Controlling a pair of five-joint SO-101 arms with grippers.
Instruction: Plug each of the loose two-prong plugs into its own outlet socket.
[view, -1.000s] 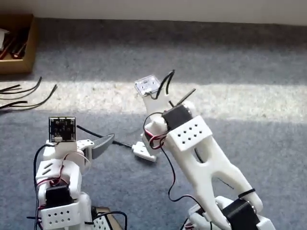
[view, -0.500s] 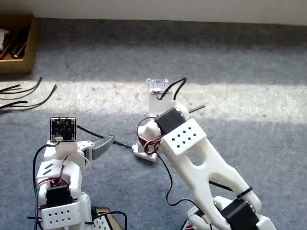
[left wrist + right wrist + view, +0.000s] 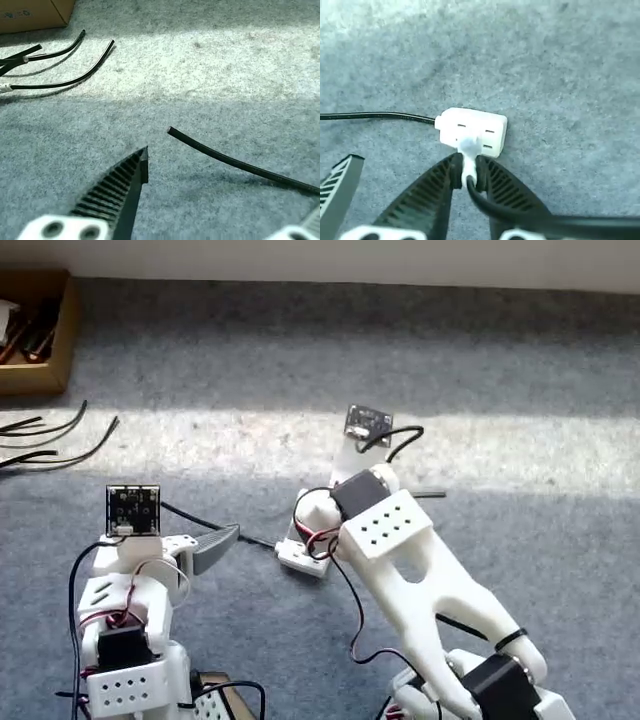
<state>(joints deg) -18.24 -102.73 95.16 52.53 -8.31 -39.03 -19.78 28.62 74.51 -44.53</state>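
R arm's wrist swung round in the last sec. The right gripper (image 3: 467, 175) is clamped on the white plug (image 3: 468, 149), which now touches the outlet block (image 3: 472, 127) mid-carpet (image 3: 520, 360), prob. going in. Left gripper (image 3: 227, 187) idle, fingers apart. Grey carpety surface, sun strip; cardboard box (image 3: 35, 335) + loose cables (image 3: 60, 440) at the corner.

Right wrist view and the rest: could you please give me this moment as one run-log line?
right jaws: shut on plug | plug: touching outlet, seating unclear | left jaws: open over carpet, beside cord
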